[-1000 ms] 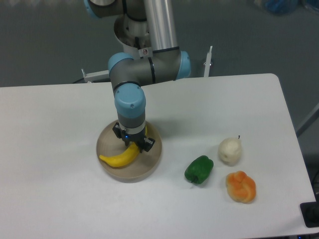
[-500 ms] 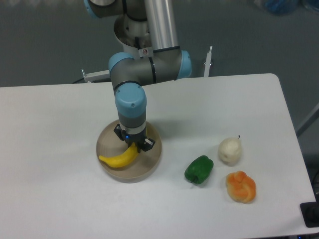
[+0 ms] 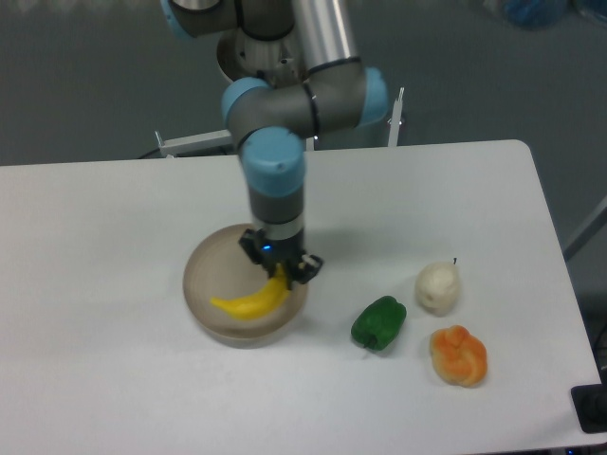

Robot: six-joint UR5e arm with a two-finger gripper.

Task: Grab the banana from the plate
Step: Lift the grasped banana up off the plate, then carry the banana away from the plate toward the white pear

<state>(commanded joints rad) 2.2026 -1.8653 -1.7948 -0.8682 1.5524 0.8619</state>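
Pinched near the middle of the smooth, curved, bright yellow banana (image 3: 251, 301), my hand (image 3: 281, 272) carries it over the round, flat beige-tan plate (image 3: 201, 284) — whether it hangs clear or drags on the plate I cannot tell. Gripped a little off-centre, the long free end could swing or slip out of my narrow pinch — my fingers are closed tight against the fruit.

A single fixed camera looks down from high in front of the white bench (image 3: 142, 379), facing the arm's base beyond its far edge.
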